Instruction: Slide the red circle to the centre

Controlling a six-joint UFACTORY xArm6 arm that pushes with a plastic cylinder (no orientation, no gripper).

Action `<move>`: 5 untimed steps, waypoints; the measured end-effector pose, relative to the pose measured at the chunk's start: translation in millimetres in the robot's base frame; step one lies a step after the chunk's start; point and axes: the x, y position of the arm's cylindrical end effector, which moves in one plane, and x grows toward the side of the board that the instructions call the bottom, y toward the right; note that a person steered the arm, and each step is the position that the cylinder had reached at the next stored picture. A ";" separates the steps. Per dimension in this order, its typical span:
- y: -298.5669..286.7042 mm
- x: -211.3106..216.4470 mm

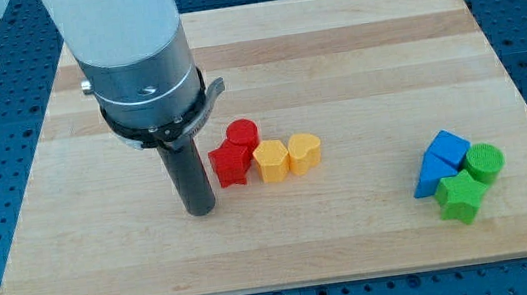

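Note:
The red circle (242,133) is a short red cylinder left of the board's middle. A red star-shaped block (230,162) touches it just below and left. My tip (201,211) rests on the board to the left of and below both red blocks, a short gap from the red star. The rod rises from the tip to the arm's grey and white body at the view's top left.
A yellow hexagonal block (271,161) and a yellow heart-shaped block (304,151) sit in a row right of the red star. At the right are two blue blocks (443,161), a green circle (485,162) and a green star (460,197). The wooden board (353,56) lies on a blue perforated table.

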 end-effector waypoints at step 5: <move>30.6 -66.0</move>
